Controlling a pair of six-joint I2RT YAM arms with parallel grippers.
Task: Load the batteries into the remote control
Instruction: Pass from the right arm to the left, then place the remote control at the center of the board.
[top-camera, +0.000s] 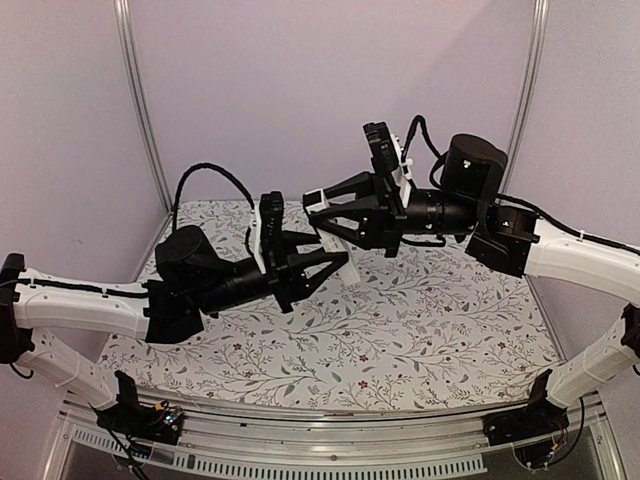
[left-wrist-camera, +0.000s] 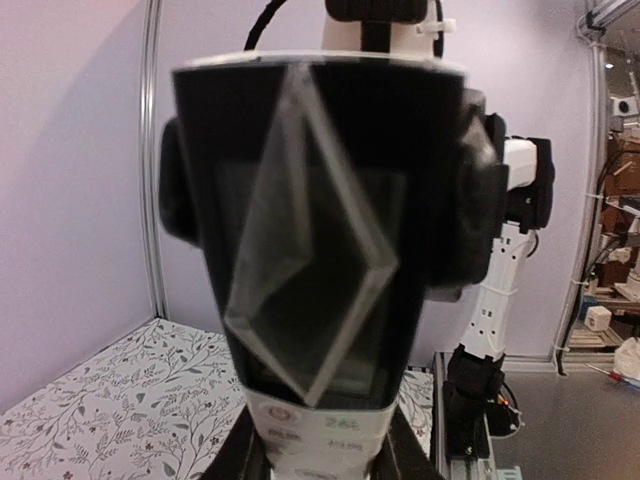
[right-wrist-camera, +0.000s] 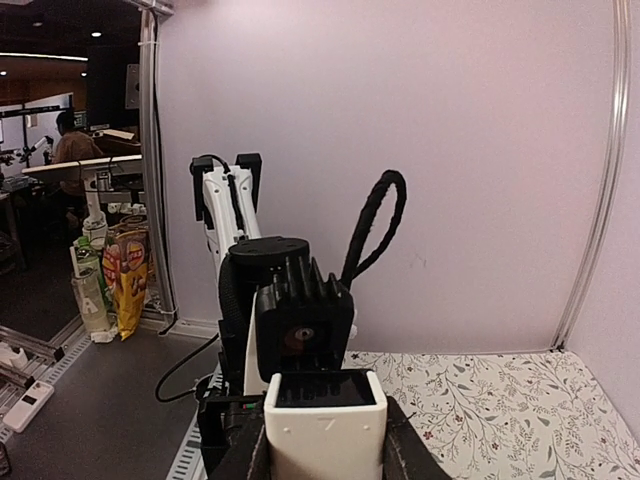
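Both arms are raised above the table, their grippers facing each other tip to tip. My right gripper (top-camera: 318, 212) (right-wrist-camera: 322, 445) is shut on the remote control (right-wrist-camera: 322, 420), a white bar whose black end patch points at the left wrist; its end also shows in the top view (top-camera: 313, 196). My left gripper (top-camera: 338, 262) (left-wrist-camera: 320, 455) is shut on a white piece with printed marks (left-wrist-camera: 318, 430) (top-camera: 346, 266). I cannot tell whether that piece is the cover strip or part of the remote. The remote's blurred black panel fills the left wrist view. No batteries are in view.
The floral-patterned table (top-camera: 400, 330) lies below both arms. Lilac walls and metal frame posts (top-camera: 140, 110) enclose the back and sides. The arm bases sit at the near edge. The grippers are almost touching in mid-air.
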